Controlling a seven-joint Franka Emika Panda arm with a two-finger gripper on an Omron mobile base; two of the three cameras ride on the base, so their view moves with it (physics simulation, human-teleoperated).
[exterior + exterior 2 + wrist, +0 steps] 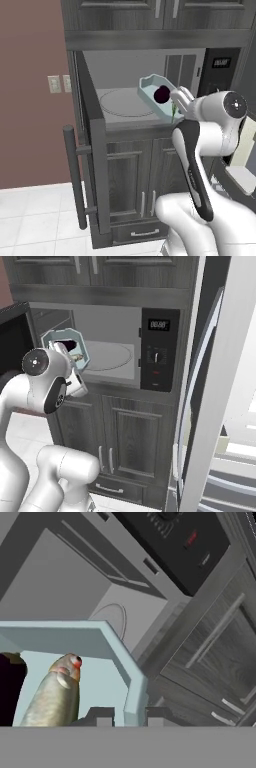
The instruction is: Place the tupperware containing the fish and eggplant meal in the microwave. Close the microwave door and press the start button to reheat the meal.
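Two-finger gripper is clamped on the rim of the shallow pale blue-grey tupperware; in the hand view the finger tips sit either side of the container wall at bottom centre. Tupperware is airborne and tilted, at centre right of the left base view, right at the mouth of the black built-in microwave, over the front edge of the cavity floor. Not set down yet.

Contents: dark purple round eggplant and a yellowish-green fish, both inside, lying toward the low side.

Microwave door, wide dark panel with a long vertical bar handle, is swung fully open at left of the left base view, clear of the path.

My read for doing this step well:
- Level the container before going further in; with this tilt the eggplant could roll out.
- Push deeper, toward the round turntable, so the rim clears the door line.
- Lower until the base is flat on the floor, then release, and back straight out.
- Watch the wrist against the right cavity wall by the black control panel.
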